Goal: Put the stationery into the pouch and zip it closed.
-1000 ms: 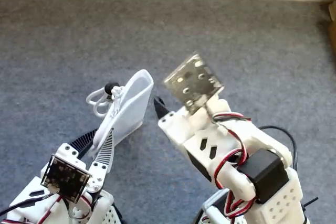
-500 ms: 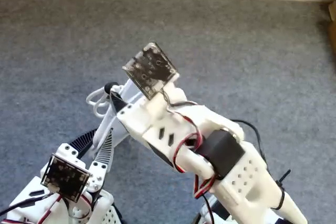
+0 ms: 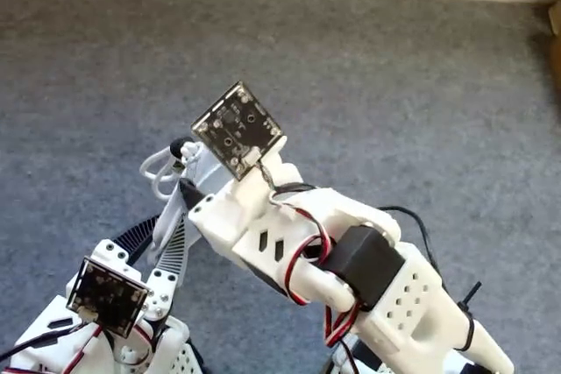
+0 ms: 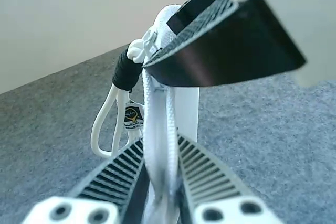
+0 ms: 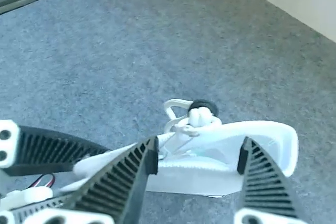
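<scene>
White pouch (image 5: 199, 174) tight in left hand (image 4: 160, 145) (right hand (image 5: 198, 148) agape over it)

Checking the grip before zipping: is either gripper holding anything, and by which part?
The left gripper pinches the pouch by the end opposite its black bead. The right gripper is open astride the pouch, holding nothing.

One white pouch (image 5: 262, 145), one looped white cord (image 3: 156, 172), and two pincers: one left pincer (image 4: 160, 145), one right pincer (image 5: 198, 148).
</scene>
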You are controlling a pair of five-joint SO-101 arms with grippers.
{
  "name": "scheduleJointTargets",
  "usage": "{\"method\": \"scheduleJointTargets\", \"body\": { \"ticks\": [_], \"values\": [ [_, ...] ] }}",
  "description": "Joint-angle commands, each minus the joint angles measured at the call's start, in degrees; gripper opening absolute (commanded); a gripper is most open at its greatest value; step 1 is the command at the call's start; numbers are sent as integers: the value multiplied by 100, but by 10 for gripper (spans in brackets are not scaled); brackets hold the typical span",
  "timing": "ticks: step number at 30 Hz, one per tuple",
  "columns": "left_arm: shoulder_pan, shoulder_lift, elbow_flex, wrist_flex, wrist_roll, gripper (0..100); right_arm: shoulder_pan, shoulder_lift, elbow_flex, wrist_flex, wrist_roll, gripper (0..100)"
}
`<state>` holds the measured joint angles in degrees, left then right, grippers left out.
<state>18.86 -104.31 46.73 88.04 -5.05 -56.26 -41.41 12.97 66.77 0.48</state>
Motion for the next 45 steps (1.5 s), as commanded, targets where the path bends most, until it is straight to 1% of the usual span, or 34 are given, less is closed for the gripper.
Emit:
{"method": "scheduleJointTargets", "body": {
  "ticks": [1, 8, 11, 13, 17, 20, 24, 28, 35, 42, 45],
  "values": [
    [48, -40, 13, -105, 18, 5, -207, 57, -40, -75, -88, 231],
    [48, -40, 13, -105, 18, 5, 198, 84, -22, -338, -88, 231],
    [48, -40, 13, -105, 18, 5, 224, 84, 189, -374, -88, 231],
    [48, -40, 13, -105, 18, 5, 224, 84, 330, -382, -53, 203],
    [48, -40, 13, -105, 18, 5, 259, 92, 444, -382, 9, 84],
    [48, -40, 13, -105, 18, 5, 444, 92, 541, -374, 404, 70],
    [48, -40, 13, -105, 18, 5, 857, 127, 558, -374, 440, 68],
    [48, -40, 13, -105, 18, 5, 1305, 418, 514, -374, 545, 31],
    [48, -40, 13, -105, 18, 5, 1842, 743, 505, -374, 958, 26],
    [48, -40, 13, -105, 18, 5, 1842, 734, 154, -303, 958, 32],
    [48, -40, 13, -105, 18, 5, 1833, 734, -277, 40, 958, 44]
  ]
}}
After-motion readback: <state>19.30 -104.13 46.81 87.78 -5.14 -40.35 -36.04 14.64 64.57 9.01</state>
